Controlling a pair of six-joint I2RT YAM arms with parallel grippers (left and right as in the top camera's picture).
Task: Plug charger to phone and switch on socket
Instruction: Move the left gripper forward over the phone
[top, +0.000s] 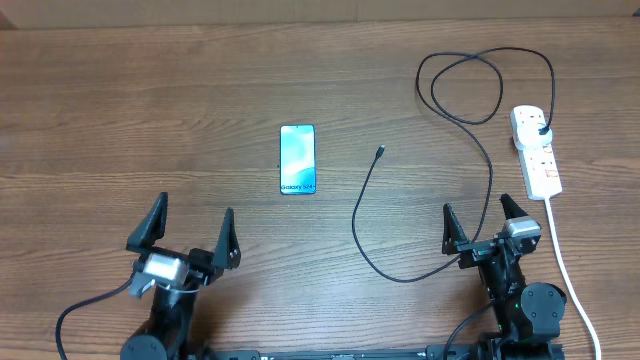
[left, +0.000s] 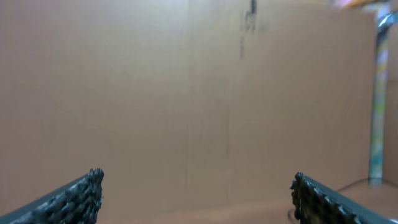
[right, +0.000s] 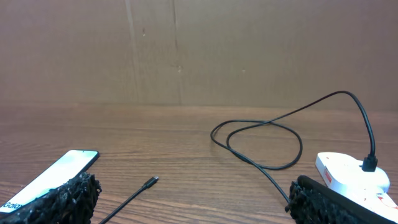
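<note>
Both claws, left gripper (top: 194, 215) & right gripper (top: 477, 210), sit wide open w/ nothing held at the table's (top: 120, 120) near edge, phone (top: 297, 159) flat mid-table, charger (top: 355, 224) tip loose beside it, plug in the socket (top: 536, 150) by the right edge.

The phone (top: 297, 159) lies flat in the middle of the table (top: 150, 100), with its light blue screen facing up. The socket (top: 536, 150) is a long white strip with red marks, near the right edge. The charger (top: 490, 190) is a thin black wire. Its plug (top: 543, 130) sits in the socket. Its small tip (top: 381, 152) lies between phone and socket, touching neither.
</note>
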